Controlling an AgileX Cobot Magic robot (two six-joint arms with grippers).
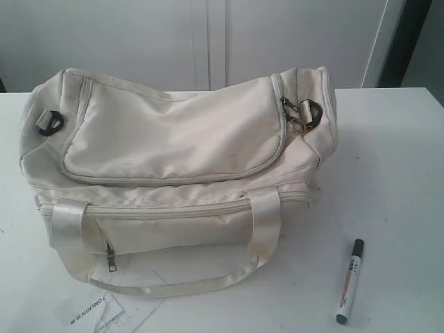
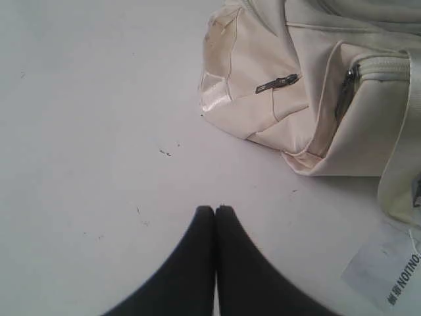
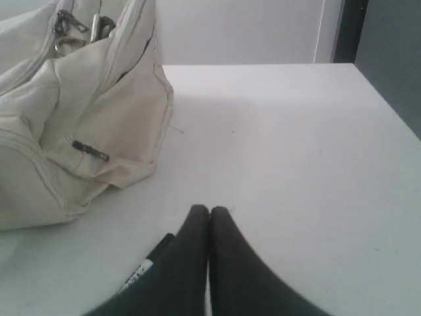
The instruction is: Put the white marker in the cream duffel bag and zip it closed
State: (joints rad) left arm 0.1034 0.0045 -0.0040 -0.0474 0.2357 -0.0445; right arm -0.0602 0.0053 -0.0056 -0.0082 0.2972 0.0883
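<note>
The cream duffel bag point(image 1: 173, 173) lies on the white table, its curved top flap zipped shut and a shiny strap handle point(image 1: 173, 281) draped toward the front. The white marker point(image 1: 350, 281), black cap pointing away, lies on the table right of the bag's front corner. Neither arm shows in the exterior view. My left gripper point(image 2: 215, 209) is shut and empty above bare table, apart from the bag's end point(image 2: 263, 99). My right gripper point(image 3: 210, 209) is also shut and empty; the marker point(image 3: 141, 273) peeks out beside its fingers, with the bag point(image 3: 72, 118) farther off.
A white paper tag with black print point(image 1: 97, 309) lies by the bag's front left corner; it also shows in the left wrist view as the tag point(image 2: 388, 270). A metal clip and ring point(image 1: 298, 118) hang at the bag's right end. The table's right edge point(image 3: 395, 105) meets a dark gap.
</note>
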